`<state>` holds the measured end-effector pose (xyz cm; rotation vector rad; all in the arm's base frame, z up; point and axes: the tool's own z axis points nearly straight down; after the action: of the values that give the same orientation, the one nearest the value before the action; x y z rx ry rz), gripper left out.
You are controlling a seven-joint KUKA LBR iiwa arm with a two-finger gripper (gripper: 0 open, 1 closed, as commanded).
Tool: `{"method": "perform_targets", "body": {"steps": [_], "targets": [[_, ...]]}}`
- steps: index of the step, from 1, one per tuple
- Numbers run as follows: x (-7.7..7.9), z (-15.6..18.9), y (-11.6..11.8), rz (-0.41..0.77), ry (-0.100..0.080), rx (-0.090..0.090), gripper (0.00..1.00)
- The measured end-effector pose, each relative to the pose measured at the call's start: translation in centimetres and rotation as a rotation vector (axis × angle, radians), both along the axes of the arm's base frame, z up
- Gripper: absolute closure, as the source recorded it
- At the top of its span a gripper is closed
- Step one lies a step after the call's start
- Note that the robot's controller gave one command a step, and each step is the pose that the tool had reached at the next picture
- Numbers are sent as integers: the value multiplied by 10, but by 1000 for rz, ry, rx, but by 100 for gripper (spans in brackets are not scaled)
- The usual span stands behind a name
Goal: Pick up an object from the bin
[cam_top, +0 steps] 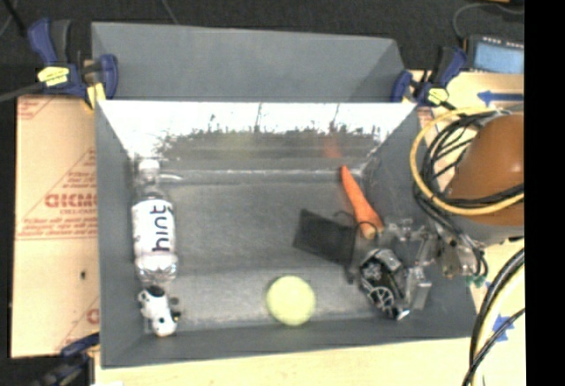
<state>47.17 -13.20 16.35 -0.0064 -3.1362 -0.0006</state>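
Note:
My gripper (388, 283) is low in the bin's right front corner. Just to its left lies a flat black block (323, 236), tilted on the floor. An orange carrot-shaped stick (358, 197) lies slanted just above the gripper, its lower end near the block's right corner. A pale yellow-green ball (290, 300) rests by the front wall, a little way left of the gripper. The gripper is apart from the ball and close beside the block and the orange stick.
A clear water bottle (154, 229) with a white label lies along the left wall. A small black-and-white toy animal (157, 311) sits in the front left corner. The arm with its orange cover and cables hangs over the bin's right rim.

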Motion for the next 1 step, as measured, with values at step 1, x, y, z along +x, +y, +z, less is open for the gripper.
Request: {"method": "perform_targets", "body": {"steps": [1], "targets": [[2,4,1,4,-8,-2,0]]}}
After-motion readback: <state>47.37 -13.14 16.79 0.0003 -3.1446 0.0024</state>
